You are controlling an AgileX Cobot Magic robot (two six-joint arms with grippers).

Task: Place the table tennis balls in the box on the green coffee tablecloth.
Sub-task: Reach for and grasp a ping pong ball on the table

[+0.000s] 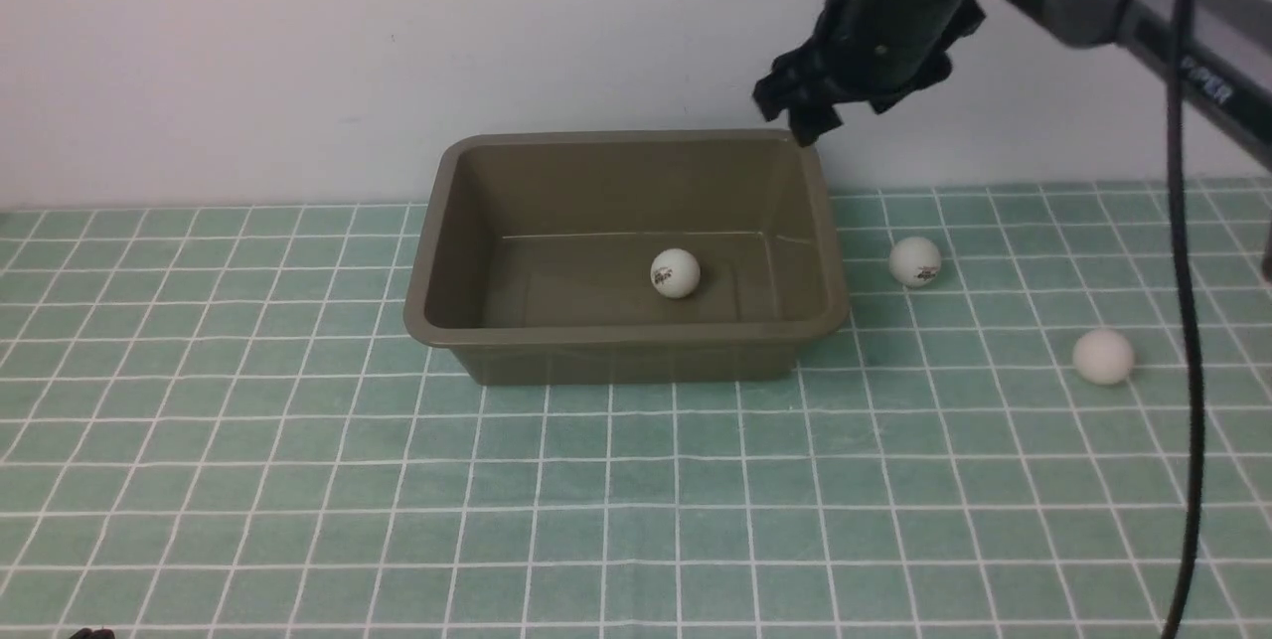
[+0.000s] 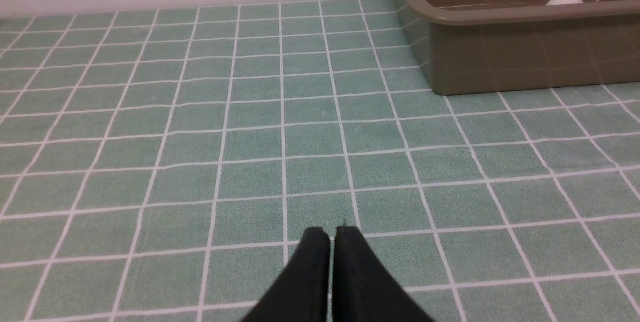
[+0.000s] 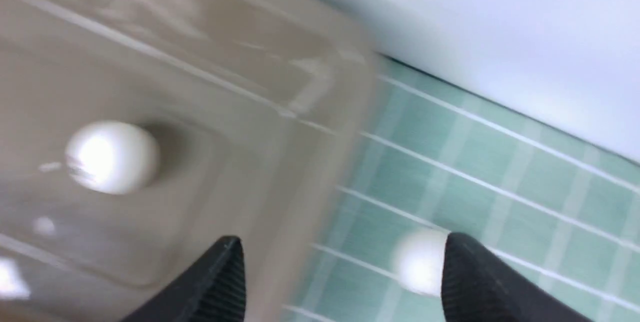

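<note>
1. The right pincer (image 1: pixel 800 117) is hovering above the far right corner of the box (image 1: pixel 616 335), its jaws standing wide apart with nothing between them.
2. One table tennis ball (image 1: pixel 675 273) is sitting on the floor of the box, right of centre.
3. A second ball (image 1: pixel 914 261) is lying on the green coffee tablecloth (image 1: pixel 298 440) near the box's right wall, while a third ball (image 1: pixel 1103 357) is resting farther right, nearer the camera.
4. The left pincer (image 2: pixel 332 236) is hanging over bare cloth, apart from the box, its jaws pressed together and gripping nothing.
</note>
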